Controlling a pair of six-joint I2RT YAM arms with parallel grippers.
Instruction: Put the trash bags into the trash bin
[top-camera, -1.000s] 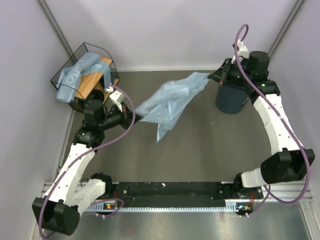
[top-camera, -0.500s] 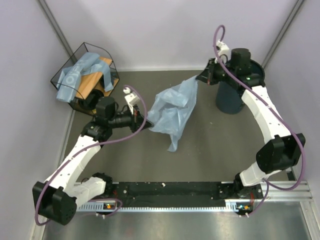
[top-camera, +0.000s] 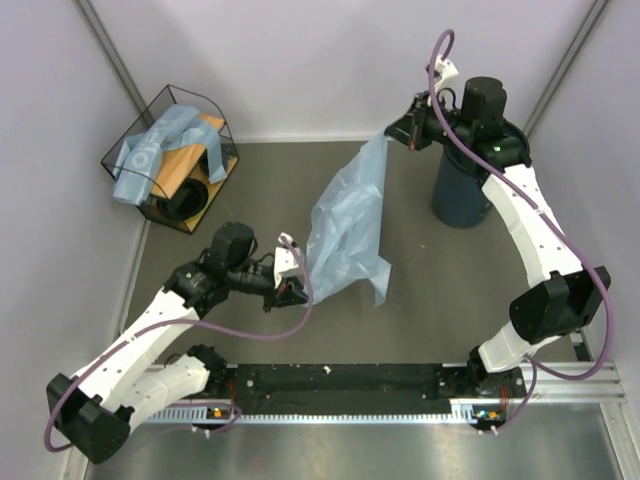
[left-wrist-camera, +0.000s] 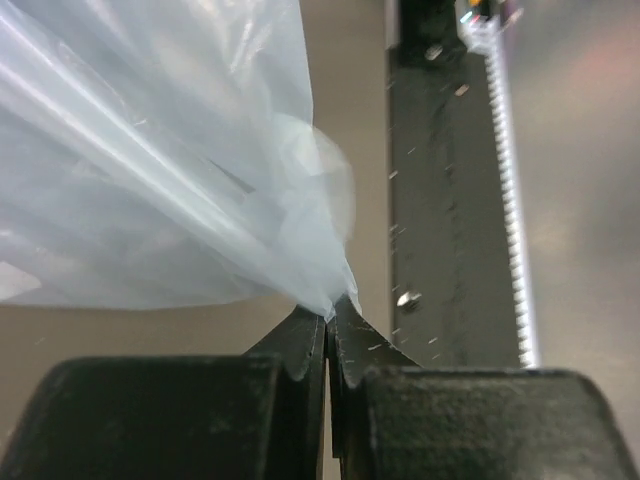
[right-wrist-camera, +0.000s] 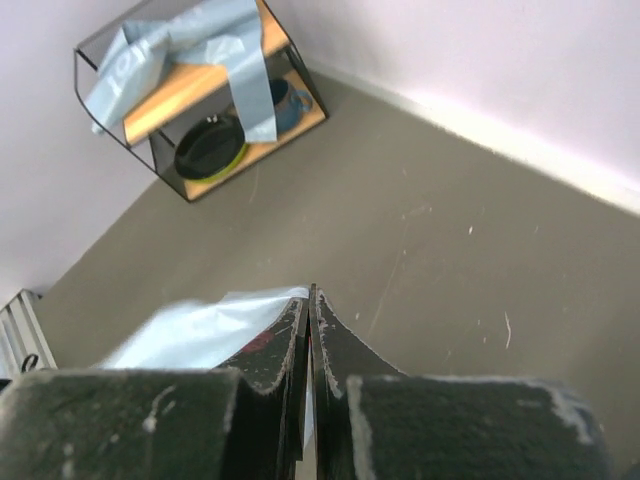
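Observation:
A light-blue translucent trash bag (top-camera: 350, 230) hangs stretched between my two grippers over the middle of the table. My left gripper (top-camera: 297, 290) is shut on its lower corner; the film (left-wrist-camera: 160, 160) fans out from the pinched tips (left-wrist-camera: 328, 318). My right gripper (top-camera: 392, 135) is shut on its top corner, held high, left of the dark blue-grey trash bin (top-camera: 460, 195). The film (right-wrist-camera: 200, 335) shows left of the right gripper's closed tips (right-wrist-camera: 312, 295). More light-blue bags (top-camera: 155, 150) lie draped over the wire basket.
A black wire-framed basket (top-camera: 170, 155) with a wooden base stands at the far left corner; it also shows in the right wrist view (right-wrist-camera: 190, 90), holding a dark round object. Walls close in on the left, back and right. A black rail (top-camera: 340, 380) runs along the near edge.
My left gripper has swung toward the near side and right, pulling the bag's lower corner down. My right gripper has lifted and moved left of the bin. The bag now hangs more upright.

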